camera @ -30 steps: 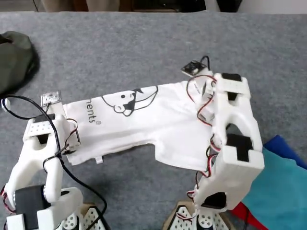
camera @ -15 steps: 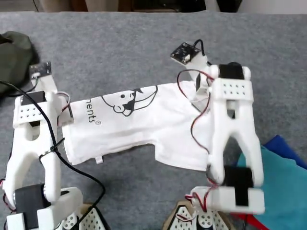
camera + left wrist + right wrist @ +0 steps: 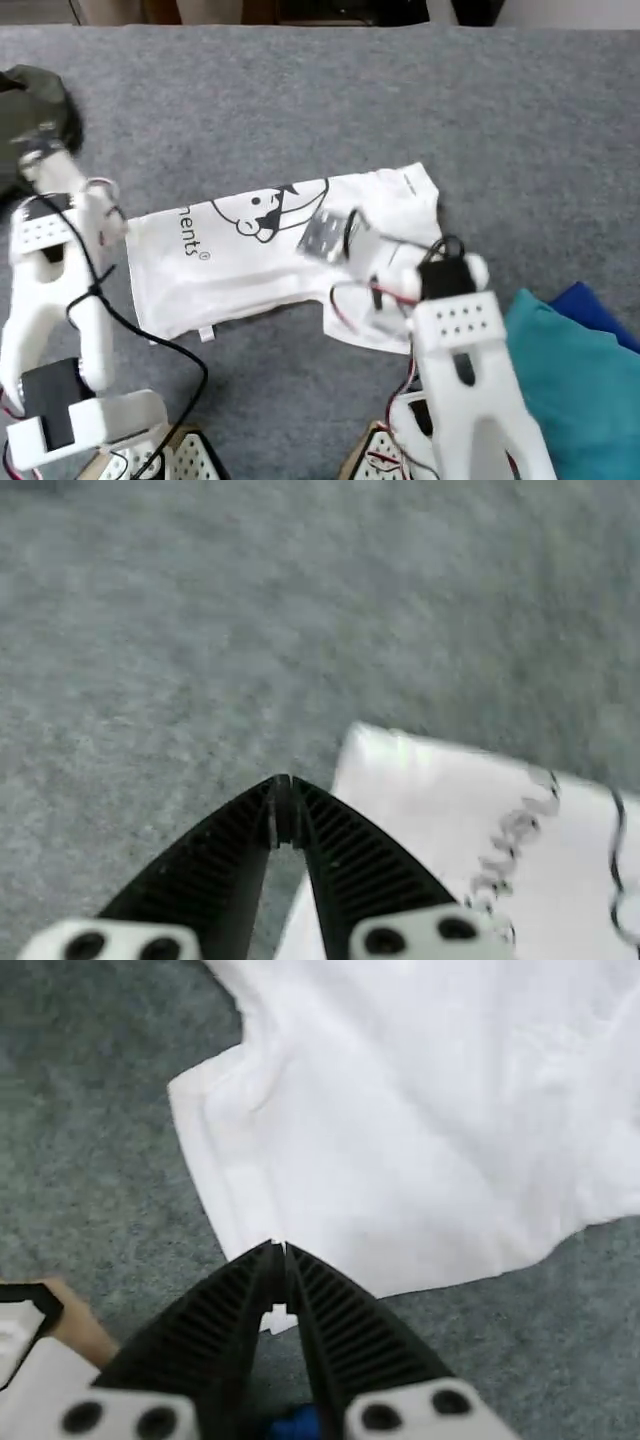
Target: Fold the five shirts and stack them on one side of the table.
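Note:
A white shirt (image 3: pixel 270 260) with a black printed drawing lies folded in half, flat on the grey table (image 3: pixel 300 100). My left arm (image 3: pixel 50 260) stands at the shirt's left edge. Its gripper (image 3: pixel 283 785) is shut on nothing and hangs over bare table just off a corner of the shirt (image 3: pixel 450 830). My right arm (image 3: pixel 460 320) stands at the near right, over the shirt's near sleeve. Its gripper (image 3: pixel 280 1250) is shut with nothing in it and hovers above that sleeve's hem (image 3: pixel 230 1210).
A dark green garment (image 3: pixel 30 110) lies bunched at the far left edge. A teal shirt (image 3: pixel 580 380) on a blue one (image 3: pixel 585 300) lies at the near right. Grey table stretches free beyond the white shirt.
Both arms have left the shirt's edges. The right one drew back toward the near side, uncovering the far right corner. The left one lifted and swung out to the left. The shirt stays flat.

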